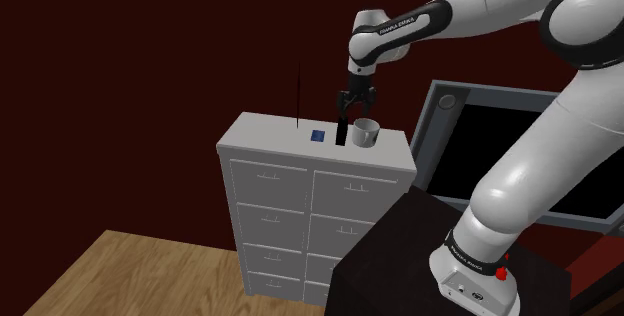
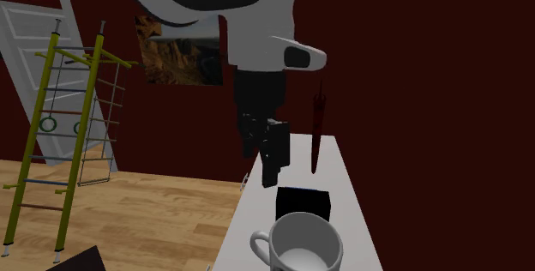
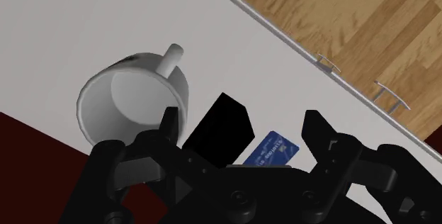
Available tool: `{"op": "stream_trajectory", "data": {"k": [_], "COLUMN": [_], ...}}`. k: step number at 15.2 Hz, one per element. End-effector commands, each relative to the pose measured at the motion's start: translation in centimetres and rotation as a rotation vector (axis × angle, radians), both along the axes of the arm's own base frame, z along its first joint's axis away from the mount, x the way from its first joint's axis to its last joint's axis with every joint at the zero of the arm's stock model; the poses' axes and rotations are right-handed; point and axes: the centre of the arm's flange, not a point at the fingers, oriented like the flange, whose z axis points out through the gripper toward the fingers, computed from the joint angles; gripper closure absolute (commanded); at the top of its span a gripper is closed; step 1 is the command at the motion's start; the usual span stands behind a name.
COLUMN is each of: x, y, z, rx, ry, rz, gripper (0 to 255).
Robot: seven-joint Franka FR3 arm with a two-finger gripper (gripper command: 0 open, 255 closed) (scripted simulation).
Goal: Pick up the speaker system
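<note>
Judging by its look, the speaker system is taken to be a small, stiff box, matte black, with flat faces and sharp edges. It is expected to be light and rigid. It is hardly fragile, though its smooth sides could slide out of a weak pinch. It stands on the white top of the drawer cabinet, just below the hand. The hand is held open, and both fingers are clear of the box.

A hold is best taken across two opposite flat faces, near mid-height, not on the corners. The box seems set at an angle to the fingers, so a wrist turn may be needed.

A glossy white mug, round with a loop handle, is seen just beside the box on one finger's side. A thin blue card lies flat on the other side.
</note>
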Motion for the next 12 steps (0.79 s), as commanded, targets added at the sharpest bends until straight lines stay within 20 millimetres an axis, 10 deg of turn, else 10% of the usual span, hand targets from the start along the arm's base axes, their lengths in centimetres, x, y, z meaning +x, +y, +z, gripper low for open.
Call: {"op": "stream_trajectory", "data": {"k": [1, 12], "x": [1.6, 8.8], "y": [-1.3, -7.2], "z": [-1.2, -6.8], "rx": [-0.003, -0.01], "ry": [-0.013, -0.063], "rz": [-0.036, -0.182], "gripper": [0, 0]}}
